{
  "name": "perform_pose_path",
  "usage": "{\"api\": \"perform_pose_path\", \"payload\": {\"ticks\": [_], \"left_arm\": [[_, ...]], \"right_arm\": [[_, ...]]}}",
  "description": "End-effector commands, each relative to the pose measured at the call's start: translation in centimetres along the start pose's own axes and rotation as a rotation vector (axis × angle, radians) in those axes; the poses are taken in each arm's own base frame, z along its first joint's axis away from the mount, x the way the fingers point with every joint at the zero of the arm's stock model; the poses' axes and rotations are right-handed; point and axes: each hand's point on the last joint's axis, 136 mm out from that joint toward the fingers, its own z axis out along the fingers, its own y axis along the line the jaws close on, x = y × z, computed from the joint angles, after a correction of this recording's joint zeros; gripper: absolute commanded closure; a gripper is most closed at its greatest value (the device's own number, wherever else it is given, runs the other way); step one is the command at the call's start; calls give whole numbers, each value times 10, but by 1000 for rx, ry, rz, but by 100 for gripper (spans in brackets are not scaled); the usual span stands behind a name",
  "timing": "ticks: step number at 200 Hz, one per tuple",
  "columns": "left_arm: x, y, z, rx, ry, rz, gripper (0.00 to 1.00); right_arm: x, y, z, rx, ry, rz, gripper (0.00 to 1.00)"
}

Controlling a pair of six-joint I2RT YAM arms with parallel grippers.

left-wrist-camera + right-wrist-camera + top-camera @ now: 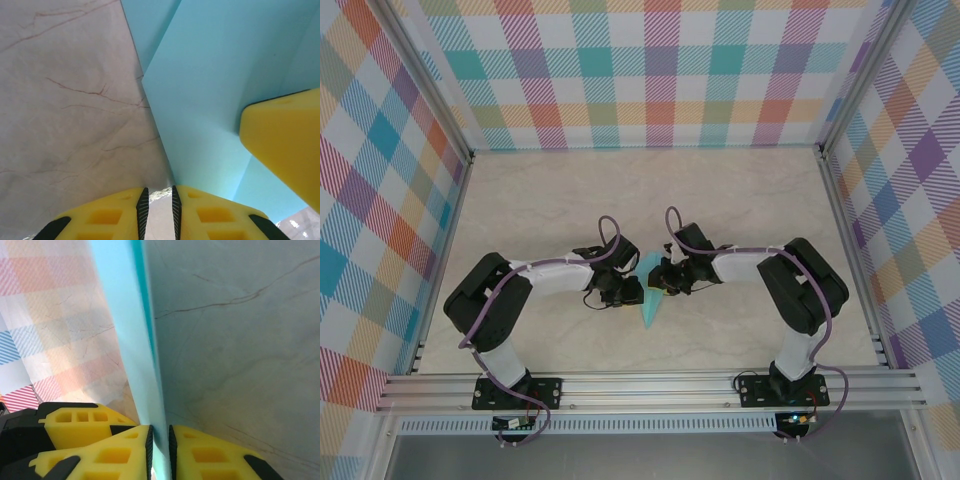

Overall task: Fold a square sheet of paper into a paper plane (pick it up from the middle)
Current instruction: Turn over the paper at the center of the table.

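Sits mid-table (740, 200): paper plane (650, 308), a narrow, smooth, creased cyan dart. Runs lengthwise far-to-near, tip toward near edge. Pinched along one edge by right gripper (160, 432). Left gripper (159, 192) nearly closed beside it, hold unclear.

We see a pale, marble-patterned worktop (740, 200) with faint brown veins, evenly lit, enclosed on three sides by plaid walls (650, 70) in teal, orange, purple and green, with aluminium rails (650, 385) along its near edge.

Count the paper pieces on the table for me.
1: the paper plane at the middle of the table, pinched in the right gripper. Smaller scraps could be hidden.
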Motion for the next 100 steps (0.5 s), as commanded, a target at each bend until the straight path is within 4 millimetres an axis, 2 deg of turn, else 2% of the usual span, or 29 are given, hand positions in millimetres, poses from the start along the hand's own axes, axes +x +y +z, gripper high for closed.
{"api": "perform_pose_path", "payload": {"ticks": [1, 20, 48, 68, 100], "left_arm": [[2, 1, 3, 12, -23, 1, 76], [-8, -9, -15, 49, -105, 5, 75], [-18, -4, -51, 28, -249, -3, 72], [-18, 15, -76, -49, -336, -32, 69], [-19, 47, -110, -141, -480, -104, 67]], "right_arm": [[-2, 12, 0, -8, 15, -75, 87], [-4, 14, -10, 44, -4, -109, 90], [-9, 13, -37, 176, -47, -169, 92], [-9, 1, -64, 363, -78, -211, 92], [-9, -26, -116, 779, -116, -268, 90]]}}
